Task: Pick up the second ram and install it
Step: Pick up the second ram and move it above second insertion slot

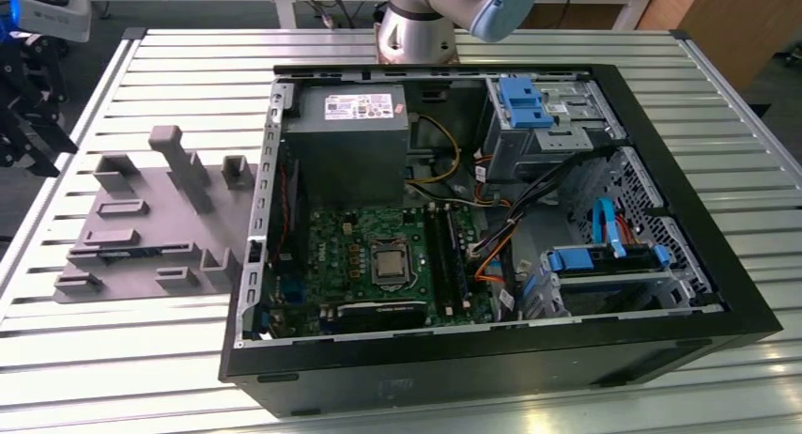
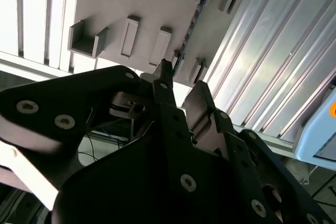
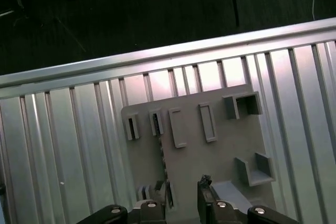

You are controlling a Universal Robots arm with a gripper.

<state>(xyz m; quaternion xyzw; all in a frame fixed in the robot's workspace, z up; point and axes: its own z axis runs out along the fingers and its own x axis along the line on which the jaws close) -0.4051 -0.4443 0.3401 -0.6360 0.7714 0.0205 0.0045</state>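
In the first wrist view the claw (image 3: pixel 185 195) hangs released, its two dark fingertips (image 3: pixel 207 192) apart with nothing between them, above the grey fixture plate (image 3: pixel 210 156). The second wrist view shows the same claw (image 2: pixel 181 81) parted and empty over that plate (image 2: pixel 105 3). The second ram (image 3: pixel 163 163) sits edge-up in a slot of the plate, seen as a thin dark line that runs toward the gap between the fingertips. In the second wrist view the ram (image 2: pixel 195 17) likewise points toward the opening. The claw is above the ram and clear of it, so I judge the step in hand to be the approach for the pick. To do it well, the fingers should straddle the thin board squarely, pads flat on its two broad faces near mid-length rather than at one end. The descent should be straight so that neither tip catches the slot walls, and the grip firm yet easy on the chips. In the exterior view the plate (image 1: pixel 157 194) lies at the middle left of the frame on the ribbed tabletop (image 1: pixel 113 359). The ram (image 1: pixel 123 255) sits toward the plate's lower left. Just beside the plate is the open computer case (image 1: pixel 501 364), whose green motherboard (image 1: pixel 363 251) sits at the centre.
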